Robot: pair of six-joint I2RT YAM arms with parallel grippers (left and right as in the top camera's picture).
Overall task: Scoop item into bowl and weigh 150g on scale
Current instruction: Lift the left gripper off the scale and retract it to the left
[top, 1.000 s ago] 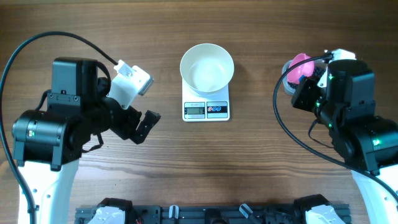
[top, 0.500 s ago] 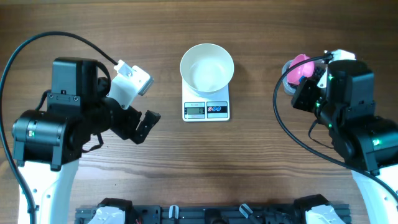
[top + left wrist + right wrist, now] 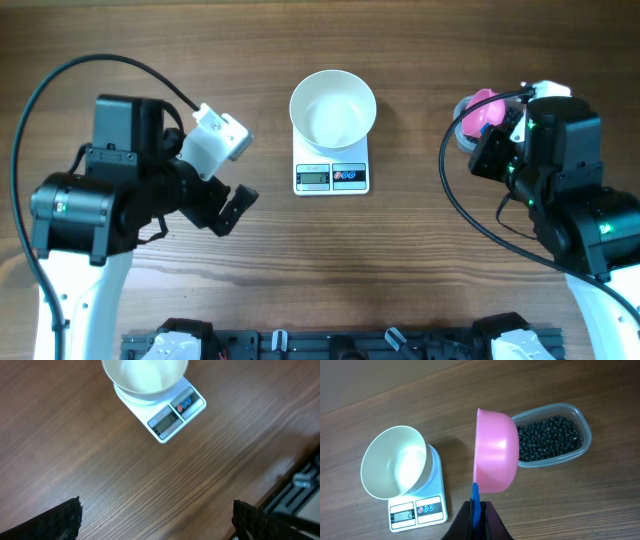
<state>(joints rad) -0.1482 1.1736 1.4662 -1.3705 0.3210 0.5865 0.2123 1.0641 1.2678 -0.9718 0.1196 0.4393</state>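
The white bowl (image 3: 333, 108) stands empty on the white scale (image 3: 332, 177) at the table's middle. The item, a heap of small black grains (image 3: 550, 437), fills a clear plastic tub (image 3: 584, 430) to the right of the scale. In the right wrist view my right gripper (image 3: 479, 517) is shut on the blue handle (image 3: 475, 497) of a pink scoop (image 3: 494, 452). The scoop is turned on its side at the tub's left end, so its inside is hidden. My left gripper (image 3: 235, 203) is open left of the scale, with only bare wood between its fingers (image 3: 65, 520).
From overhead the right arm covers most of the tub (image 3: 462, 135), and the pink scoop (image 3: 483, 108) shows above it. A black rail with fittings (image 3: 330, 345) runs along the table's near edge. Bare wood lies between the scale and the left arm.
The left arm has come down a little, its gripper still open. The right arm and scoop have not moved.
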